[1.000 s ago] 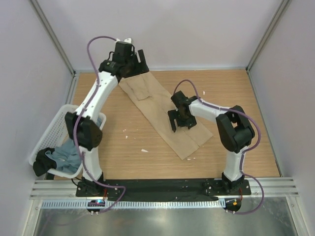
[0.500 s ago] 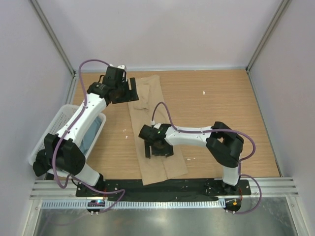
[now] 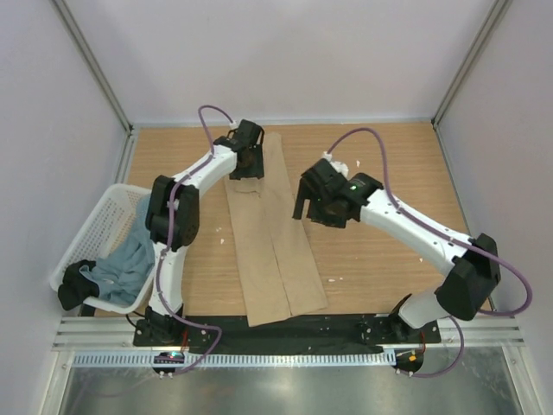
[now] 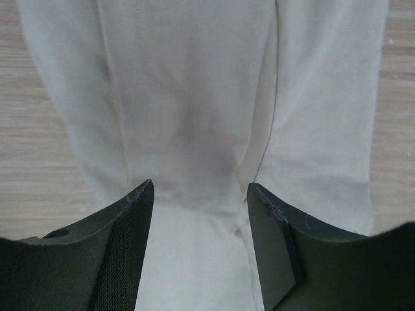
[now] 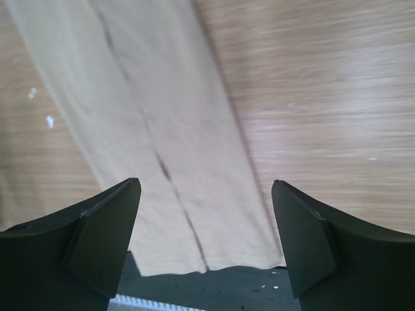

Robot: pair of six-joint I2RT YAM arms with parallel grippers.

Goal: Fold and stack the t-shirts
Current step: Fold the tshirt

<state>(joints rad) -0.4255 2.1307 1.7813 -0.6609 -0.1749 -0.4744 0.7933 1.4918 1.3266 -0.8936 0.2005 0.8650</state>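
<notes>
Basket: I see it well to the left of the left fingers, at the table's left edge.
Grey shirt: crumpled in the basket, well apart from both pairs of fingers and touched by neither.
Left gripper: low over the far end of the tan shirt.
Left fingers: parted, with a clear gap between them. Only cloth shows in the gap, creased slightly toward the tips. The tips sit at the cloth, and I see nothing pinched.
Tan shirt: folded into a long narrow strip, flat on the table. It runs from under the left fingers down to the near edge.
Right gripper: raised above the table, just right of the strip's middle.
Right fingers: spread wide, holding nothing and touching nothing. From the wrist I see the strip's near end and bare wood far below them.
</notes>
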